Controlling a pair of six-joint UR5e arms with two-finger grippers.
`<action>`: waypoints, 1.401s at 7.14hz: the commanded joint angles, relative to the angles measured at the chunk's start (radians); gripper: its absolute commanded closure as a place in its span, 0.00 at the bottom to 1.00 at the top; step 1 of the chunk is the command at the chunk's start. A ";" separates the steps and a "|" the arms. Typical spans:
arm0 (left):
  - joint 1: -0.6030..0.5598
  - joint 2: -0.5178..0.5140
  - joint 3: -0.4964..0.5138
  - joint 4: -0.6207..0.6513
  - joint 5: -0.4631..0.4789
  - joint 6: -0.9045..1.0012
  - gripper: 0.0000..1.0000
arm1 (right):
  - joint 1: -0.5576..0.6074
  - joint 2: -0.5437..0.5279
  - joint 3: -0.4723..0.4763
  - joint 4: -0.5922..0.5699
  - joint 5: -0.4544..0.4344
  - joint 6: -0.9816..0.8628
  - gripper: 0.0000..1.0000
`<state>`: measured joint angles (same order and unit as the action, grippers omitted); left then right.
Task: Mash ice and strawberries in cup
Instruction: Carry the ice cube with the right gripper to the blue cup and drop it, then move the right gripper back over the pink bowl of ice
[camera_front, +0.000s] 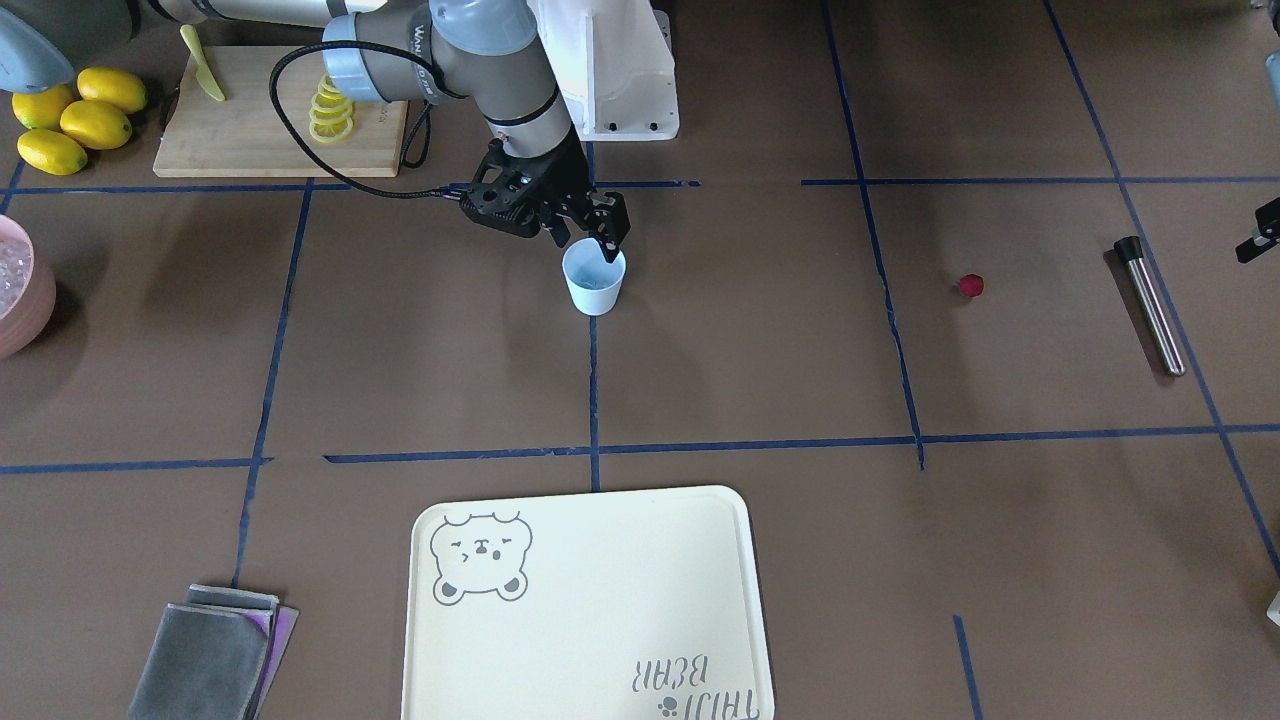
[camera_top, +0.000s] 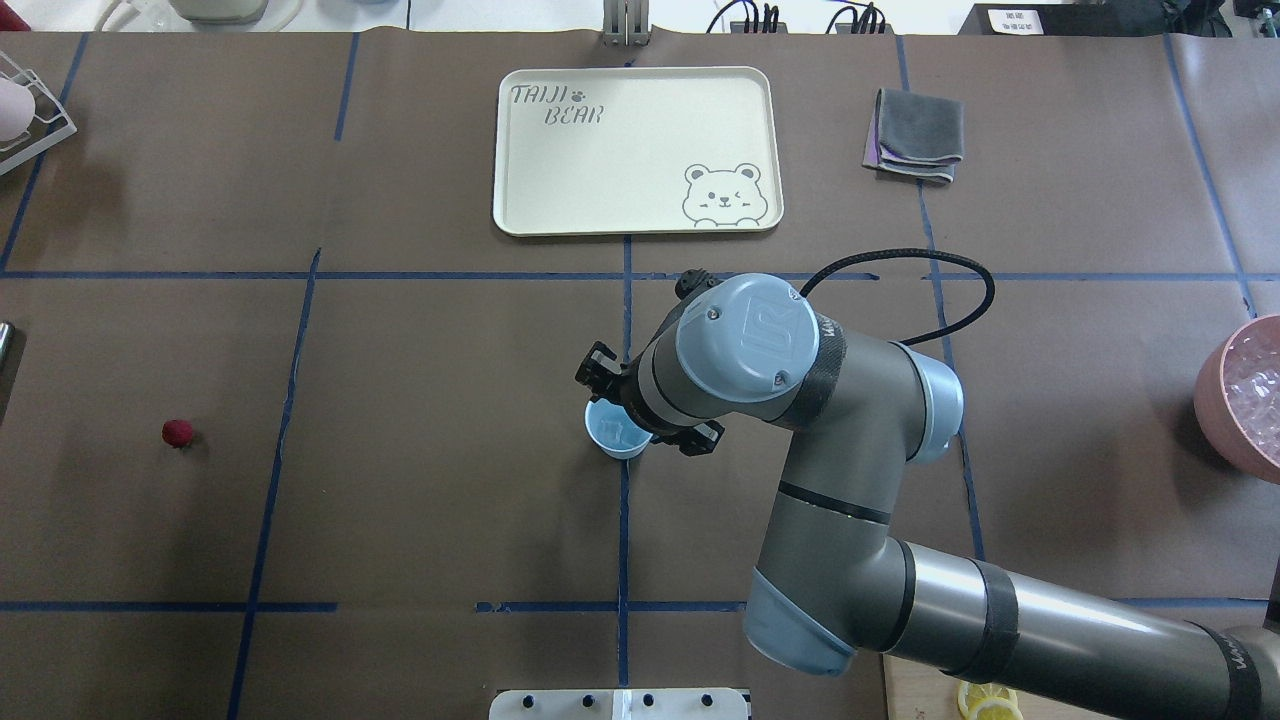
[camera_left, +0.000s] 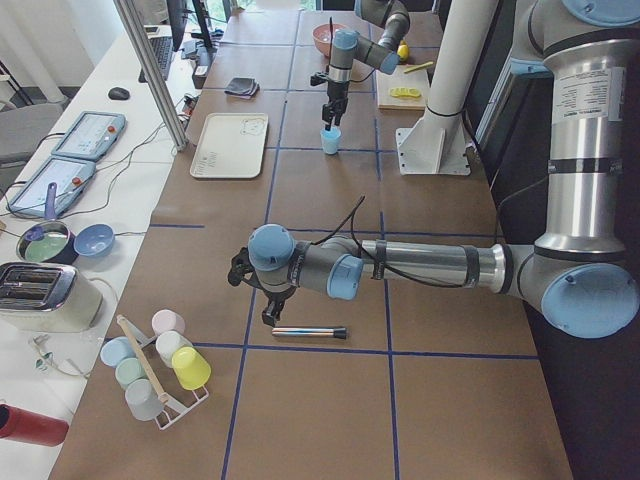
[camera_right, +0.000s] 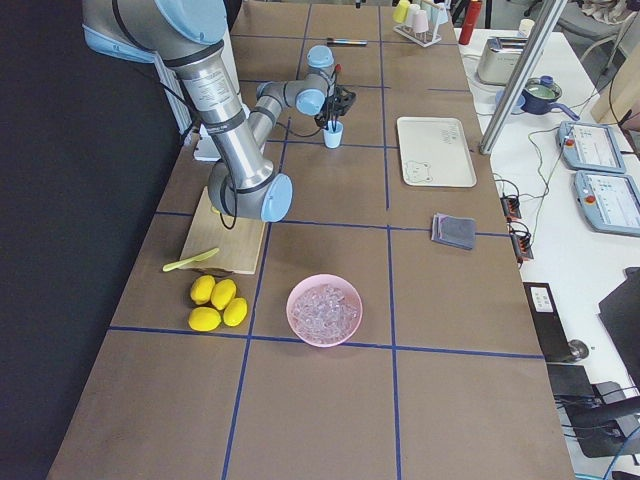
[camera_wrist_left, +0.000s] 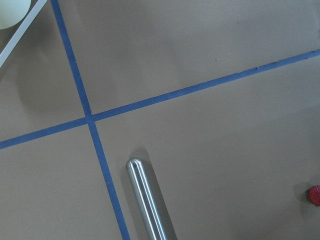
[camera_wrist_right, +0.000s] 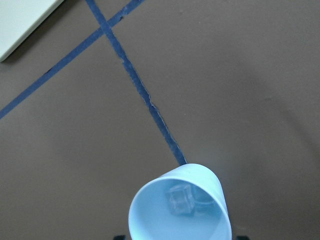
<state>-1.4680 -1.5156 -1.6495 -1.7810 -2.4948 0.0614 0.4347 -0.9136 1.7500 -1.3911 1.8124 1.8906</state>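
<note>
The pale-blue cup (camera_front: 594, 280) stands upright at the table's middle, on a blue tape line. It holds a few clear ice chunks (camera_wrist_right: 180, 201). My right gripper (camera_front: 586, 245) hangs just above the cup's rim with its fingers apart and nothing between them. The small dark-red strawberry (camera_front: 970, 286) lies alone on the table toward my left side; it also shows in the left wrist view (camera_wrist_left: 314, 195). My left gripper (camera_front: 1262, 232) is at the table's end above a steel muddler (camera_wrist_left: 147, 200). Its fingers show in the left view.
A pink bowl (camera_top: 1215, 385) of ice sits at my far right. Lemons (camera_front: 75, 115) and a cutting board (camera_front: 270, 120) with lemon slices lie near my base. A cream tray (camera_top: 635, 150) and a grey cloth (camera_top: 915, 135) are at the far side. A cup rack (camera_left: 150, 365) stands at the left end.
</note>
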 joint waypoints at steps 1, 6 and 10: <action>0.000 -0.002 0.000 0.000 0.000 0.000 0.00 | 0.063 -0.074 0.107 -0.067 0.025 -0.002 0.20; 0.000 -0.002 0.000 -0.002 0.000 0.000 0.00 | 0.459 -0.621 0.322 -0.094 0.217 -0.292 0.19; 0.000 -0.002 0.000 -0.002 -0.001 0.000 0.00 | 0.764 -0.846 0.217 -0.095 0.368 -0.853 0.12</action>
<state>-1.4680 -1.5171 -1.6490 -1.7815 -2.4957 0.0613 1.1025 -1.7185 2.0166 -1.4864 2.1135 1.2029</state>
